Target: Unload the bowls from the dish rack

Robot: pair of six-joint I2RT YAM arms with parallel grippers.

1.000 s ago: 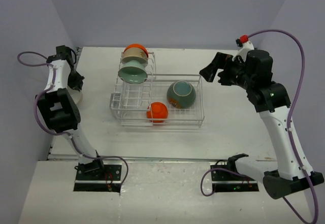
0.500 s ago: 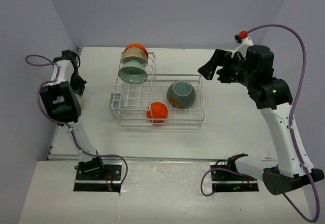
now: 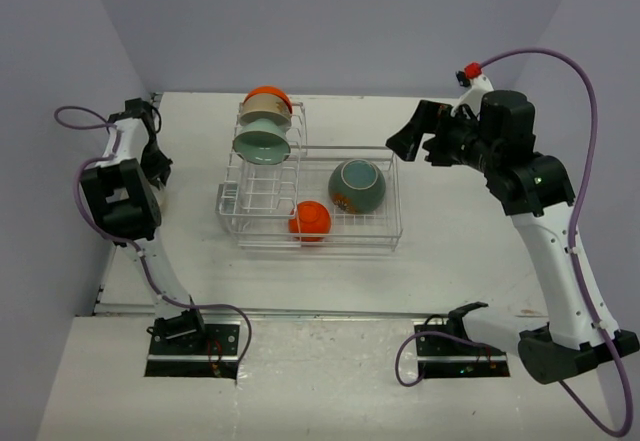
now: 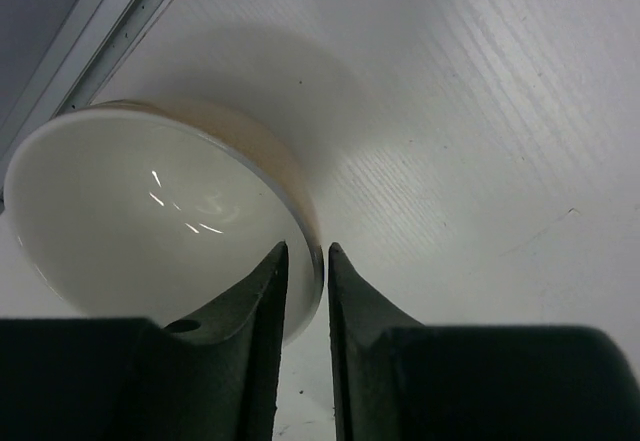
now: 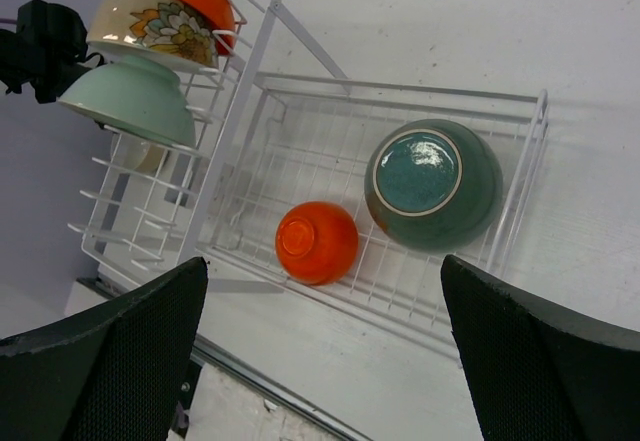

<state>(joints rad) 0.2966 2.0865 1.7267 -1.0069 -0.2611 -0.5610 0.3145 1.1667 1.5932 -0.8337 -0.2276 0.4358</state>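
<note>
The wire dish rack stands mid-table. In its basket lie a dark teal bowl and a small orange bowl, both upside down. In its upright slots stand a pale green bowl, a cream flowered bowl and an orange bowl. My left gripper is at the table's far left edge, slightly open at the rim of a plain cream bowl that sits low at the table. My right gripper is open and empty above the rack's right end. Its wrist view shows the teal bowl and orange bowl below.
A metal rail runs along the table's left edge, close behind the cream bowl. Purple walls enclose the table on the left, back and right. The left arm's black gripper shows beyond the rack's slots in the right wrist view.
My left arm has moved down at the table's left edge. My right gripper has edged slightly left toward the rack. The bowls in the rack have not moved.
</note>
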